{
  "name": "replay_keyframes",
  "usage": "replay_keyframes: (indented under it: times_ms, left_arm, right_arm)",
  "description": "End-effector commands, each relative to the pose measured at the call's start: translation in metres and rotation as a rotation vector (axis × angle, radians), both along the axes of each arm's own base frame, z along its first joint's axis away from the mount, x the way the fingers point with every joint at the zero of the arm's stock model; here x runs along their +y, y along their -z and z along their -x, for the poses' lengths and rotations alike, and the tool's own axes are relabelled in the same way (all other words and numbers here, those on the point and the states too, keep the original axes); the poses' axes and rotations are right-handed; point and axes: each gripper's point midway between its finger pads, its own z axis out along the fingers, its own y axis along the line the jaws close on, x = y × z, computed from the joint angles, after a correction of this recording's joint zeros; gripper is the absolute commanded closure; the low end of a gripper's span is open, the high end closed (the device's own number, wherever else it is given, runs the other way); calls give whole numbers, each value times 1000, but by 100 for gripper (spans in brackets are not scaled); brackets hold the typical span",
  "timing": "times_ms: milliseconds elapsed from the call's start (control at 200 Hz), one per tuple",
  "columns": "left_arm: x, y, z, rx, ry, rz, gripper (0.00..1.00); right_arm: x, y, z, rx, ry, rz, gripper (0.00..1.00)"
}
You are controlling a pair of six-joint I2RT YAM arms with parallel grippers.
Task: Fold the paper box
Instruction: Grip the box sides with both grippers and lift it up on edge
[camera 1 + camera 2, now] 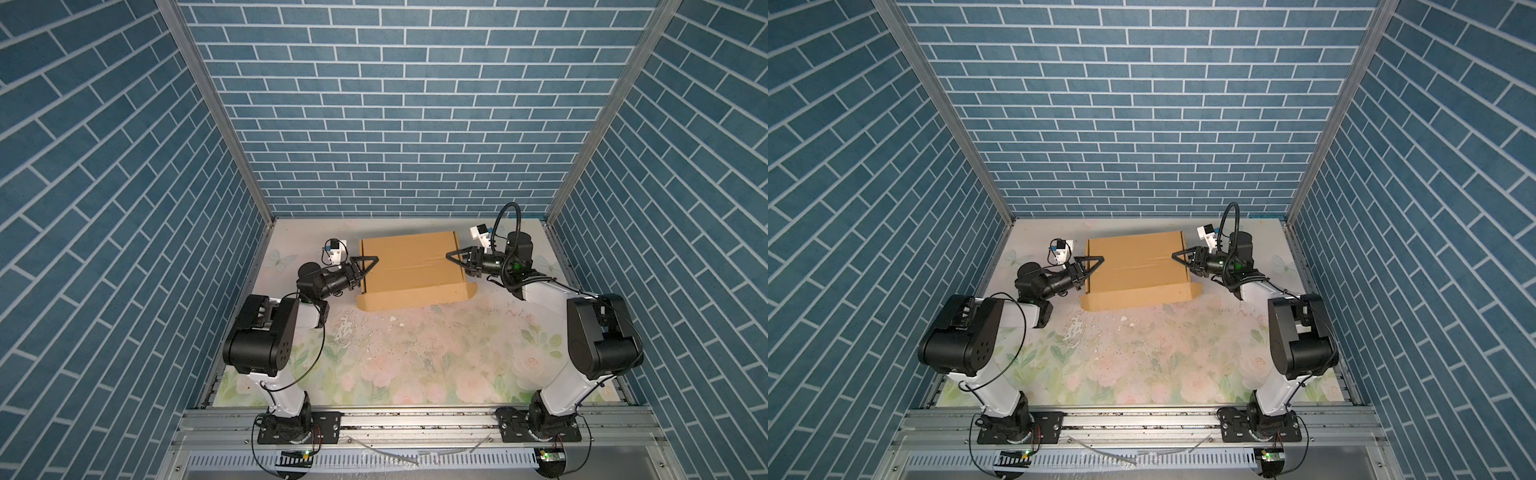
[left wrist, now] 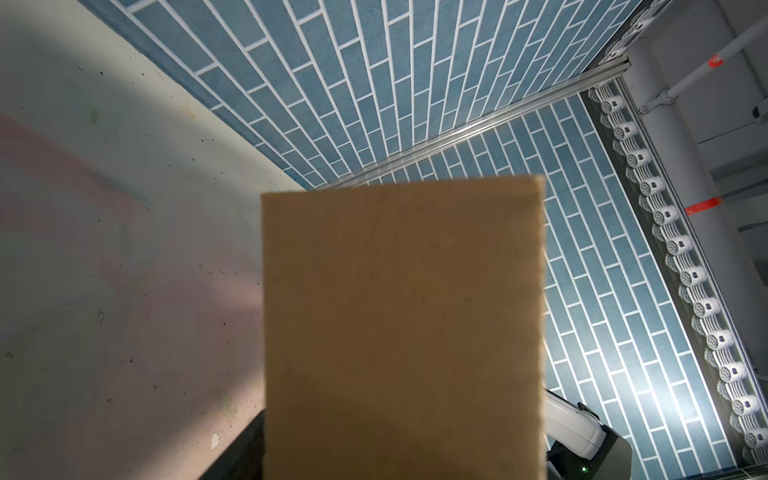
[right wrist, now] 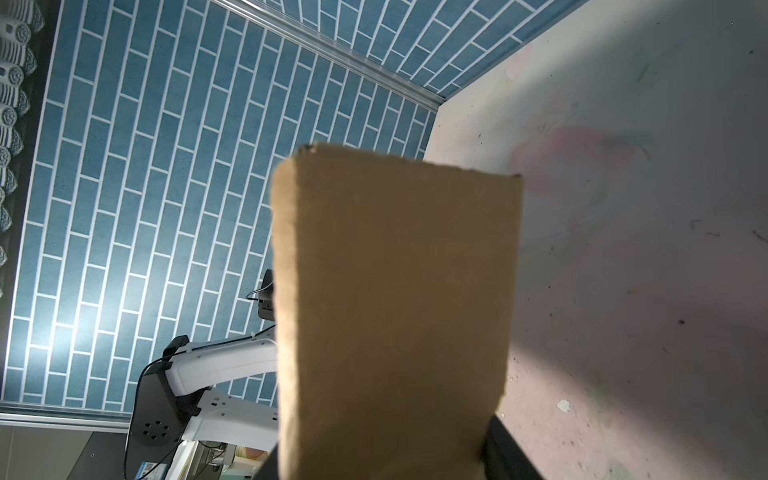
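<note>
The box (image 1: 411,266) is held up above the far middle of the counter (image 1: 415,353). It looks nearly done, a shallow closed shape with the lid down flat on top. What is left, by my reading, is the front flap (image 1: 415,297). It shows outside along the near edge, ears poking out at the ends, and is not yet tucked in. The left claw (image 1: 368,266) is at the box's left end with cardboard between its jaws; whether it grips I cannot tell. The right claw (image 1: 457,258) straddles the right end, jaws narrowed onto the cardboard, apparently holding the box steady.
</note>
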Motion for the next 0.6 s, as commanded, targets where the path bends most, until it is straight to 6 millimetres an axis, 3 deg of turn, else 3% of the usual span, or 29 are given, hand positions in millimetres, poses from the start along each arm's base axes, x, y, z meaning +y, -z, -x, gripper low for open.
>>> replay_keyframes:
  times_ms: [0,280,595]
  left_arm:
    - [-2,-10,-2,-46,3,-29,28]
    - [-3,-10,-3,-43,-3,-46,43]
    - [0,-13,-9,-26,-22,-1,50]
  right_arm:
    - [3,-17,-7,-28,-16,-35,56]
    - [2,-17,-7,-23,-13,-39,49]
    - [-4,-19,-6,-38,-2,-39,31]
